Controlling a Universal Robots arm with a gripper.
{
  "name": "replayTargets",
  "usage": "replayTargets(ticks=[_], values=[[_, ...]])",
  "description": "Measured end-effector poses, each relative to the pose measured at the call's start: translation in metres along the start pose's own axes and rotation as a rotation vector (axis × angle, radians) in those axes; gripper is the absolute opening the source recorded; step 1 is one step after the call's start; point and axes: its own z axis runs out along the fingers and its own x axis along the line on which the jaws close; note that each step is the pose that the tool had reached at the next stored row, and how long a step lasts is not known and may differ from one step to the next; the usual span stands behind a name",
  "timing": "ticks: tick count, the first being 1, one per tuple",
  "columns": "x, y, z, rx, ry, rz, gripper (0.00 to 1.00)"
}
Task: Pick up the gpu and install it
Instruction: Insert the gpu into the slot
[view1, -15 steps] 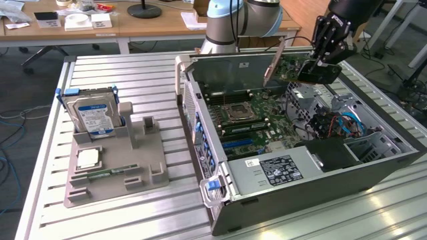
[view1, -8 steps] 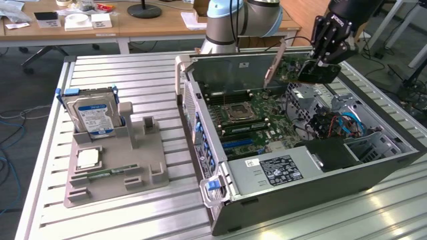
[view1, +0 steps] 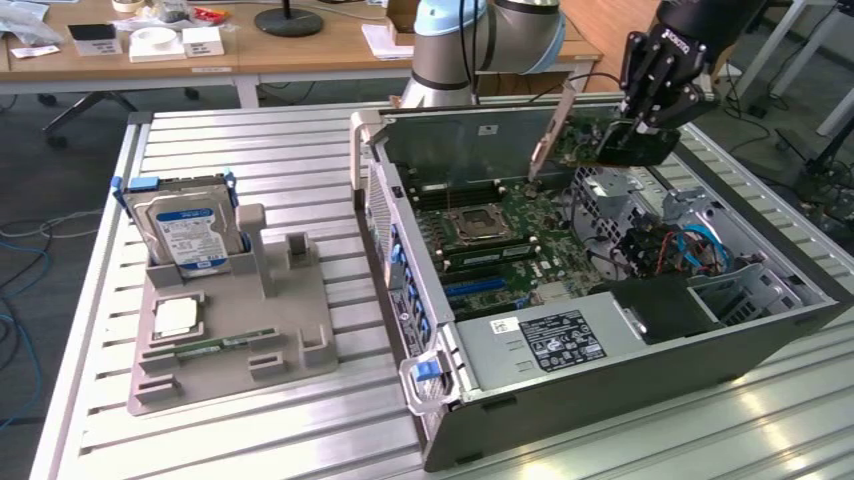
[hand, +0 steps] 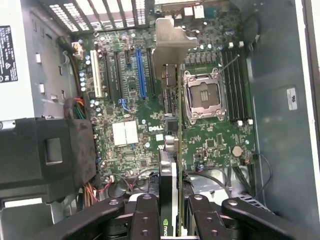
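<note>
Here: gpu held over the open case

The tool (view1: 643, 122) is clenched on the gpu (view1: 577, 140) and holds the card edge-on by one end. The silver bracket (hand: 172, 40) is at the end away from the tool. The card hangs over the motherboard (view1: 494, 235) inside the open computer case (view1: 601, 390). The case lies at the tabletop's (view1: 267, 150) edge on the exterior view's right. A hard drive (view1: 187, 230) stands in a grey holder (view1: 254, 330) near the opposite edge.

Bright, even light glares off the slatted table (view1: 781, 425) (front corners especially), while the computer case (view1: 601, 400) interior lies partly shadowed.
</note>
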Motion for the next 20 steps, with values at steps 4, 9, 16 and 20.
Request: replayTargets(ticks=[4, 9, 16, 20], values=[[0.0, 0.0, 0.0, -0.0015, 0.0028, -0.039, 0.27], [0.0, 0.0, 0.0001, -0.0036, 0.0066, -0.096, 0.27], [0.0, 0.0, 0.0001, -0.0065, 0.0121, -0.176, 0.27], [0.0, 0.0, 0.0001, -0.0081, 0.015, -0.218, 0.27]])
